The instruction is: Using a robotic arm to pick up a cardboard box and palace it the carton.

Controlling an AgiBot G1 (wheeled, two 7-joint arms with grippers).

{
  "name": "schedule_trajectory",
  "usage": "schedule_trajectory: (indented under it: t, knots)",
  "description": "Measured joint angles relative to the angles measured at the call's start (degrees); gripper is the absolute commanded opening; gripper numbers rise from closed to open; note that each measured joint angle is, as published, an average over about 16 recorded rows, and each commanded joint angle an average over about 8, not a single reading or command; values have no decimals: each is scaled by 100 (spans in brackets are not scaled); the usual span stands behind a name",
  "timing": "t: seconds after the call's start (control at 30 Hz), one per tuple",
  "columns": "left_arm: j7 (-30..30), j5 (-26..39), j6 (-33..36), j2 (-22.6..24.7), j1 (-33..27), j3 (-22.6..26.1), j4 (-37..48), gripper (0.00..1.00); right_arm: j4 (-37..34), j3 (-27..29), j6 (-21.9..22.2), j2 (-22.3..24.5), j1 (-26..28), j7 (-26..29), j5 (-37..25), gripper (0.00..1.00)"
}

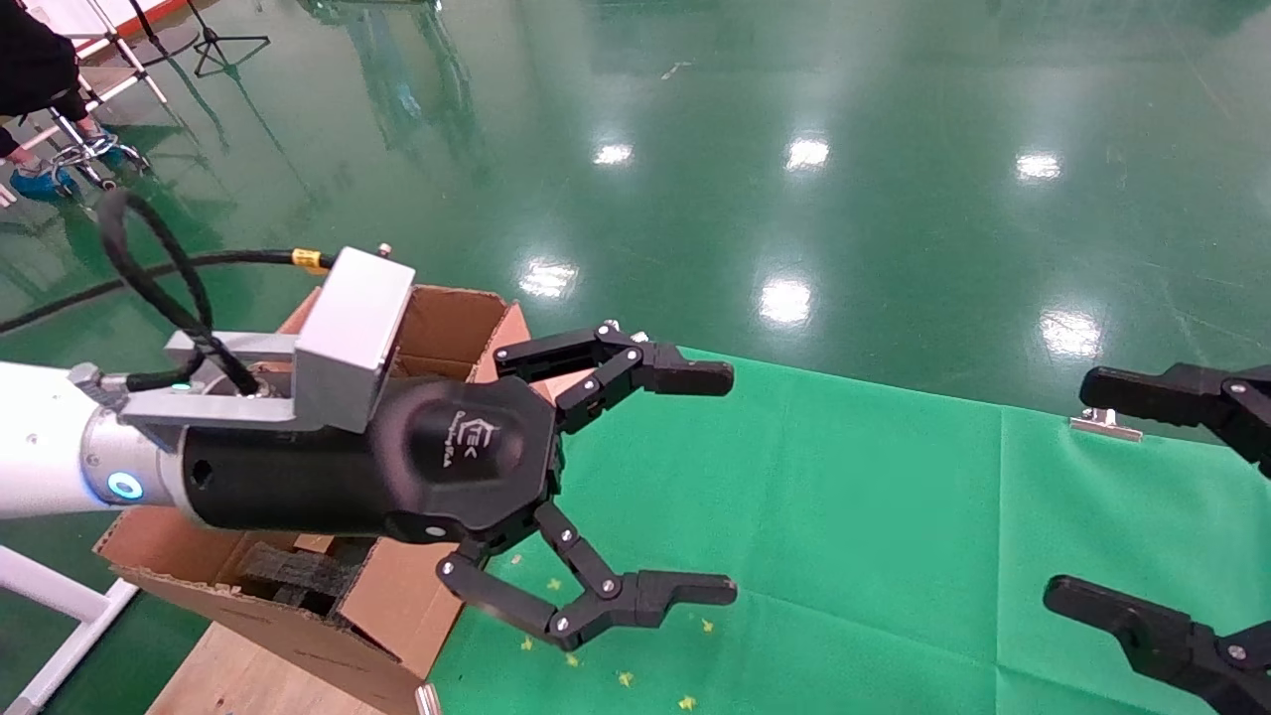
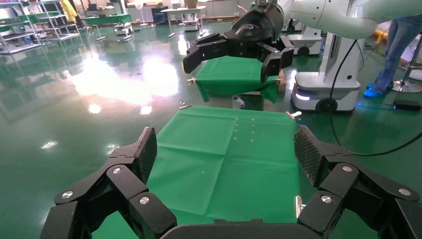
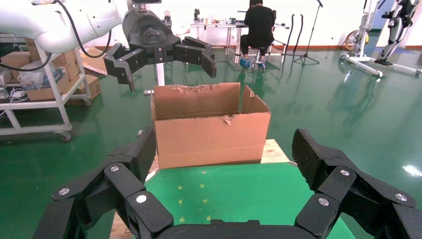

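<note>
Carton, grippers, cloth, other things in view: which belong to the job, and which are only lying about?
Belong to the job:
carton
left gripper, open
right gripper, open
The small box is not in view.

Only lying about:
green cloth
metal clip
white trolley

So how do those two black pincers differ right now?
The left pincer hangs beside the carton, its white arm and logo body in full head view; the right pincer sits at the green cloth's far edge, only its fingers showing. Both are open and hold nothing.
</note>
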Motion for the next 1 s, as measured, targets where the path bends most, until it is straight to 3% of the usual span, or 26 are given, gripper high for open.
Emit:
schedule_trajectory:
  t: [1.0]
  knots:
    - [-13,15,-7,1,-33,30,31,100,0,0,0,0,0,0,0,100]
